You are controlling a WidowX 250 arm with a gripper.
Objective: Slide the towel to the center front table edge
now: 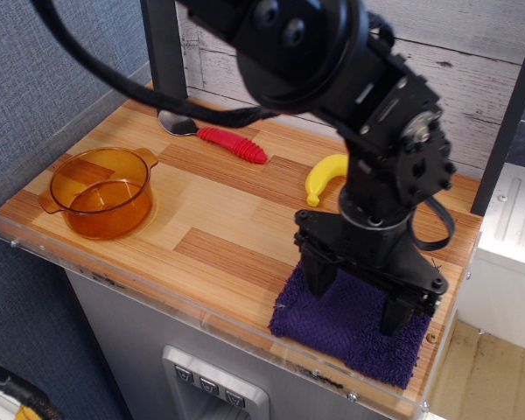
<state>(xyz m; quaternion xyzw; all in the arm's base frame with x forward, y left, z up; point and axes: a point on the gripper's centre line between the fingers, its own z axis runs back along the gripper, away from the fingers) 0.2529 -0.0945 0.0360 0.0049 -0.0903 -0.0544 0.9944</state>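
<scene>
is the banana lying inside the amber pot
No, the banana lies on the bare wood tabletop behind the gripper, far to the right of the amber pot, which holds nothing.

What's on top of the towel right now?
The gripper stands over the towel, jaws spread, both fingertips down at the cloth; actual contact cannot be confirmed. Nothing else lies on its visible part. The arm hides the towel's back edge, so that strip cannot be checked.

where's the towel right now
The towel lies at the front right corner of the table, under the open claw, with the banana behind it.
</scene>
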